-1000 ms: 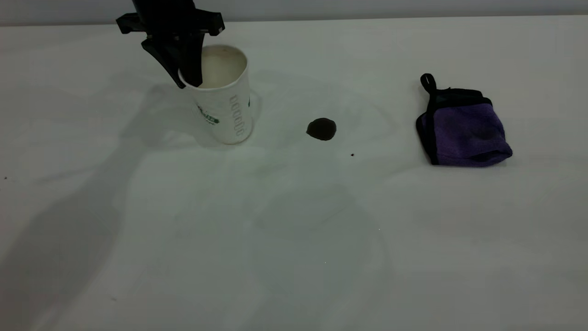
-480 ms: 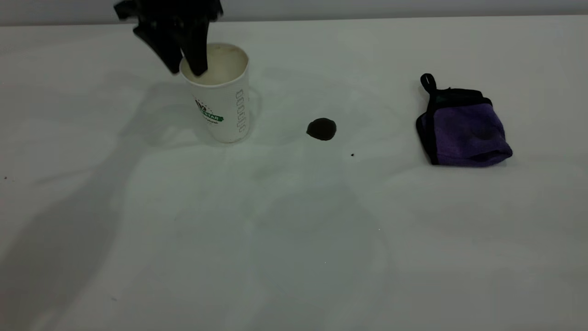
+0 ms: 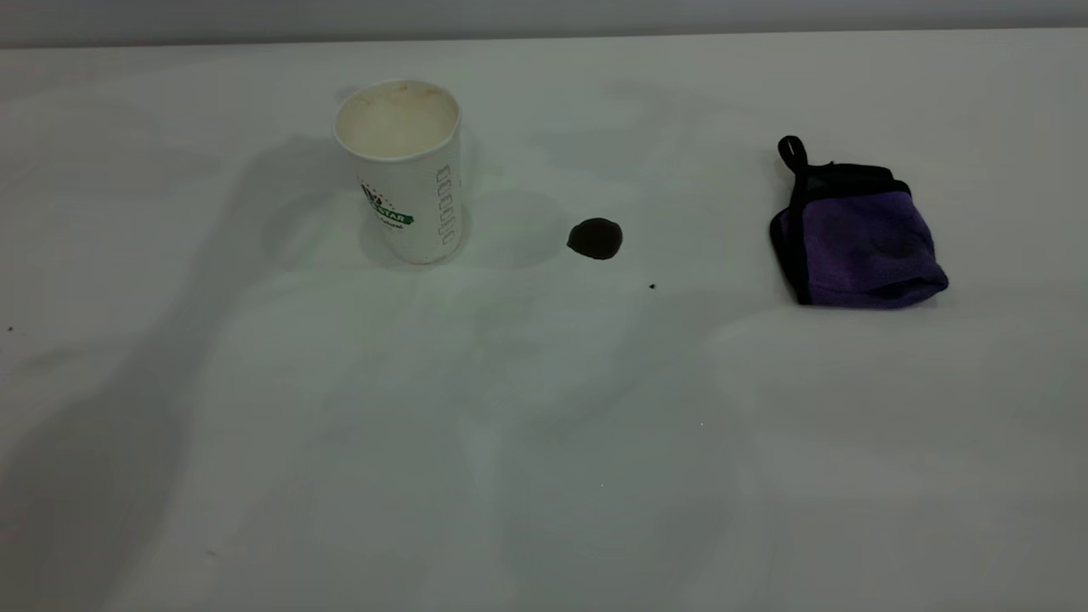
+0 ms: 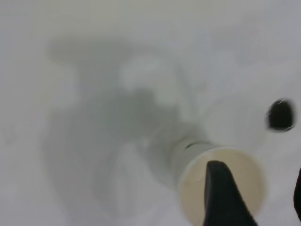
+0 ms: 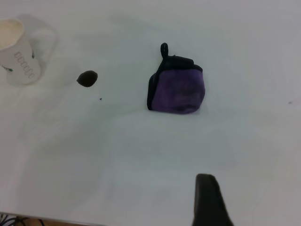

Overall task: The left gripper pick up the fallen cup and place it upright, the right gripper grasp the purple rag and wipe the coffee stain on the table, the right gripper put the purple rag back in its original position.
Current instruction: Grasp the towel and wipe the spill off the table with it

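One of three steps reads as complete: the cup [image 3: 406, 170] stands upright on the tabletop [image 3: 544, 442], left of the coffee stain [image 3: 595, 238]. Left gripper [image 4: 256, 197] hangs above the cup's mouth, parted, holding nothing. Right gripper shows one finger only; it is open. Purple rag [image 3: 858, 238] lies ungrasped, well right of the stain. Wiping and return remain.
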Robot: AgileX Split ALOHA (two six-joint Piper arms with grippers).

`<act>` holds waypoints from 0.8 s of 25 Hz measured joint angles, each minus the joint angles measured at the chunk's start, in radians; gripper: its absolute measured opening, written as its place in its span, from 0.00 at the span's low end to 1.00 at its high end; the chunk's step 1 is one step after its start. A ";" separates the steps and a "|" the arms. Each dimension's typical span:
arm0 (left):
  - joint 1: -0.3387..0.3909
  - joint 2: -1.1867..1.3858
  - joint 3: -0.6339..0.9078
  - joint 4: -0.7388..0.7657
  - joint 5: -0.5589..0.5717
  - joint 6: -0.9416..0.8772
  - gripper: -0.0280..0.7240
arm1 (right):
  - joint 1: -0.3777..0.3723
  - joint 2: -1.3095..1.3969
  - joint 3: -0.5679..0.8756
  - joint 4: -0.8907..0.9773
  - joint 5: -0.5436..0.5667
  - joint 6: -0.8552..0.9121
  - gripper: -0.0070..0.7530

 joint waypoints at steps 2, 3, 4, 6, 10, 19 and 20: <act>-0.016 -0.068 0.000 0.000 0.000 -0.009 0.58 | 0.000 0.000 0.000 0.000 0.000 0.000 0.68; -0.027 -0.106 0.000 0.000 0.000 -0.016 0.58 | 0.000 0.000 0.000 0.000 0.000 0.000 0.68; -0.038 -0.139 0.000 0.000 0.000 -0.020 0.58 | 0.000 0.000 0.000 0.000 0.000 0.000 0.68; -0.071 -0.222 0.000 0.001 0.000 -0.023 0.58 | 0.000 0.000 0.000 0.000 0.000 0.000 0.68; -0.147 -0.386 0.017 0.011 0.000 -0.031 0.58 | 0.000 0.000 0.000 0.000 0.000 0.000 0.68; -0.264 -0.805 0.465 0.088 0.000 -0.081 0.58 | 0.000 0.000 0.000 0.000 0.000 -0.001 0.68; -0.268 -0.854 0.522 0.088 0.000 -0.082 0.58 | 0.000 0.000 0.000 0.000 0.000 -0.001 0.68</act>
